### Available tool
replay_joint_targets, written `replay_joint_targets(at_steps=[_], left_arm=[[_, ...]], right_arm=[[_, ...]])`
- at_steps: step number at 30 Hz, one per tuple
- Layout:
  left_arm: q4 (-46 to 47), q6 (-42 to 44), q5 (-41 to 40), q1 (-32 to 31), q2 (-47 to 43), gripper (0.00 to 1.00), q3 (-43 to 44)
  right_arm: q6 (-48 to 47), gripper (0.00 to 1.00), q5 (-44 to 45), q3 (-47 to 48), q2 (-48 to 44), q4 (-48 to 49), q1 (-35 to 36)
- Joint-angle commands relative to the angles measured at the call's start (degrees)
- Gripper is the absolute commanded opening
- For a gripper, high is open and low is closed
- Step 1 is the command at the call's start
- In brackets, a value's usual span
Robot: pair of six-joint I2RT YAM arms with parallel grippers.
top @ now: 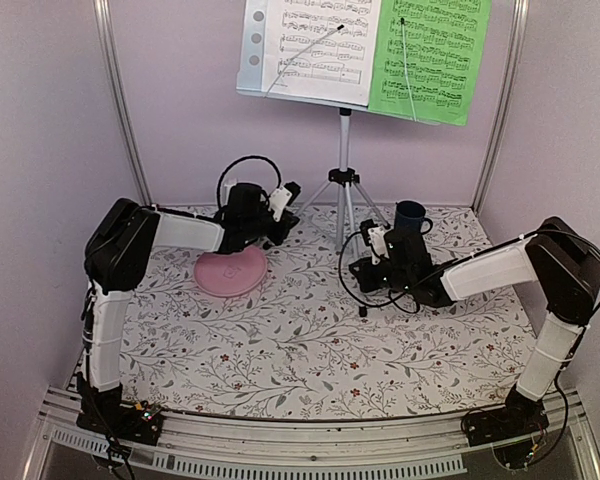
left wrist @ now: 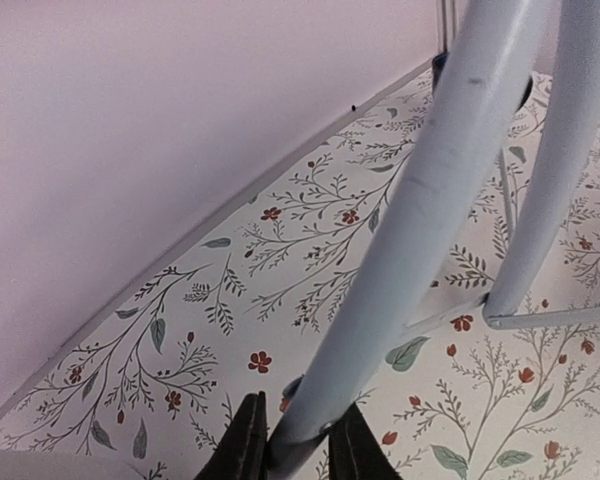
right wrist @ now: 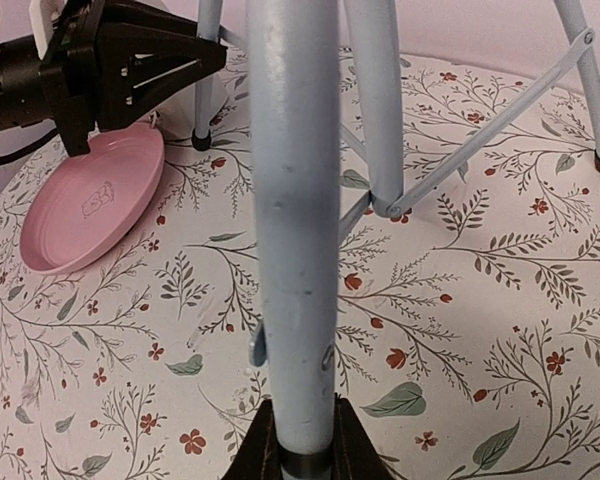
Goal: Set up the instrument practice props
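Left arm (top: 120, 250) and right arm (top: 550, 270), bolted nearest, reach back to the music stand (top: 345, 150) at rear centre. It carries the white sheet (top: 310, 40) and green sheet (top: 430, 55).

Left wrist view: the left gripper (left wrist: 295, 450) is opening around a tripod leg (left wrist: 430, 200).

Right wrist view: the right gripper (right wrist: 300, 450) clamps a second leg (right wrist: 295, 200), with the pink plate (right wrist: 90, 200) nearby. Uneven pulls would likely tip the top-heavy stand, spill its sheets or knock the plate.
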Motion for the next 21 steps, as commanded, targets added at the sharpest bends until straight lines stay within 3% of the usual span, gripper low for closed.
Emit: replay_joint_targets(at_steps=[1, 4, 9, 16, 21], left_arm=[[4.36, -4.65, 1.17, 2.35, -3.83, 0.30, -1.48], [4.87, -5.28, 1.07, 2.26, -7.47, 0.50, -5.19], [5.14, -6.53, 0.92, 2.46, -14.65, 0.69, -12.60], [-7.10, -15.48, 0.51, 8.07, -20.98, 0.92, -11.11], [-13.73, -18.73, -3.76, 12.47, -21.23, 0.99, -9.20]], right_arm=[[0.18, 0.01, 0.28, 1.19, 0.21, 1.19, -1.12], [-0.17, 0.11, -1.99, 0.24, -0.45, 2.49, -1.10], [-0.59, 0.39, -5.06, -1.84, -3.39, 4.31, -0.94], [-1.10, 0.97, -6.64, -3.55, -10.36, 4.79, -0.50], [-1.75, 0.99, -6.67, -4.84, -15.91, 4.02, -0.45]])
